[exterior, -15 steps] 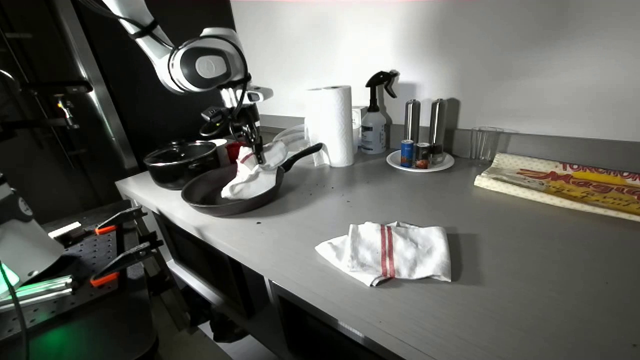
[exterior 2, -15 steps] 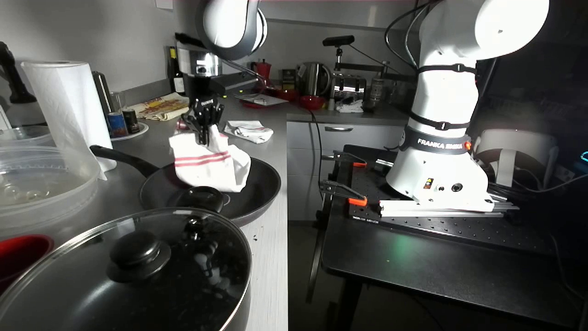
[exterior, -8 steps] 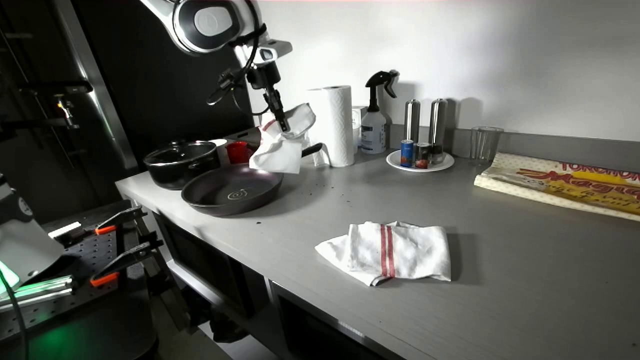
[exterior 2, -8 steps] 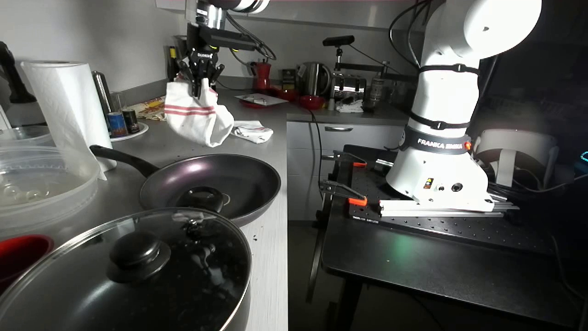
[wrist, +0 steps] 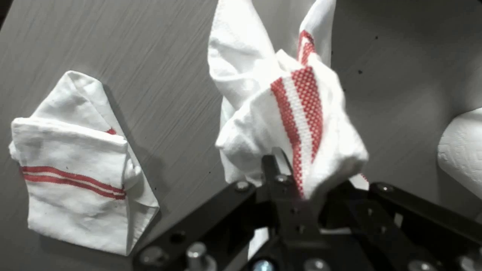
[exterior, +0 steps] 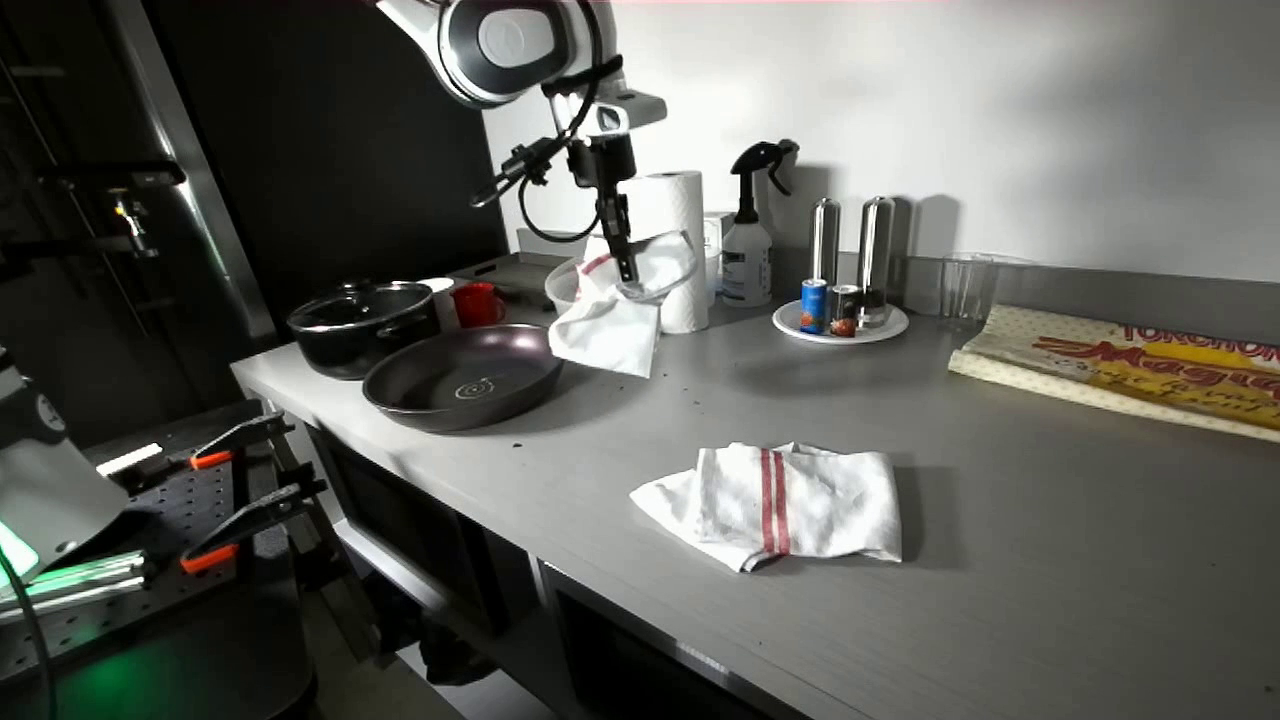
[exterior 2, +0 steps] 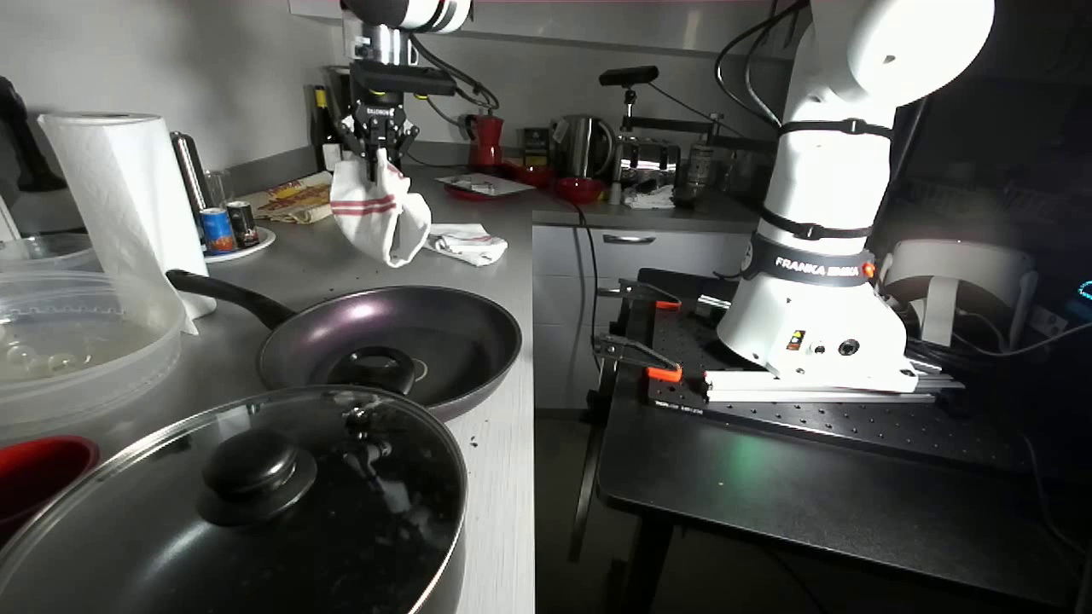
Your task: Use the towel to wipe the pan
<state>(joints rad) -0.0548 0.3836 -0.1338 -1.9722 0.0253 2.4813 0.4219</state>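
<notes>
Surface: matte grey worktop point(exterior 2: 503, 486) with fine streaked grain and a few dark specks point(exterior: 517, 446), running along a smooth pale wall point(exterior 2: 239, 77). Order below is near to far in an exterior view.

Nearest: round black pot point(exterior: 340, 352) under a clear glass lid point(exterior 2: 375, 477) with a black knob point(exterior 2: 252, 460); bright reflections on the glass. Glossy red cup point(exterior: 478, 305) near it. Round translucent plastic tub point(exterior 2: 102, 384) next, holding clear rounded pieces too indistinct to name.

Dark round non-stick pan point(exterior 2: 461, 341) sits flat on the worktop just beyond the pot; cannot tell whether they touch. Sloping wall with a purple sheen, pale ring mark on the base. Its curved black handle point(exterior 2: 230, 294) points toward an upright white paper roll point(exterior 2: 128, 196), surface embossed.

Beyond the pan: black two-fingered gripper point(exterior: 629, 276), fingers drawn together, pinching a bunched white woven towel with red stripes point(exterior: 605, 335). The towel hangs in loose folds in the air, apart from the pan; wrist view shows coarse weave in the stripes.

Farther: second white towel with red stripes point(exterior 2: 469, 245), folded flat on the worktop; white round plate point(exterior: 788, 322) with a blue can point(exterior 2: 217, 230); cream-and-yellow printed sheet point(exterior 2: 294, 198), folded.

Far end of room: angular red coffee pot point(exterior 2: 485, 139), shiny steel kettle point(exterior 2: 584, 147), rounded red bowls point(exterior 2: 580, 189).
</notes>
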